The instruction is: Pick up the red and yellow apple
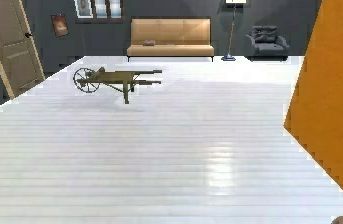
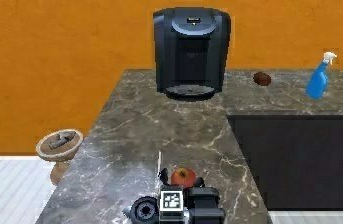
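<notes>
A small red apple [image 2: 184, 177] lies on the dark marble countertop [image 2: 129, 130], near its front edge in the arm side view. My gripper [image 2: 161, 182] rises from the bottom edge just below the apple, its dark body and a white marked square low in the picture. One thin finger [image 2: 159, 165] points up beside the fruit. The apple rests on the counter right at the gripper's far end, so I cannot tell whether the gripper holds anything.
A black coffee machine [image 2: 191, 52] stands at the counter's back against the orange wall. A brown lump [image 2: 263, 78], a blue spray bottle [image 2: 320, 76] and a dark recess [image 2: 299, 160] lie to the right. Ahead: white floor, wheelbarrow [image 1: 119, 80], sofa [image 1: 170, 38], armchair [image 1: 267, 40].
</notes>
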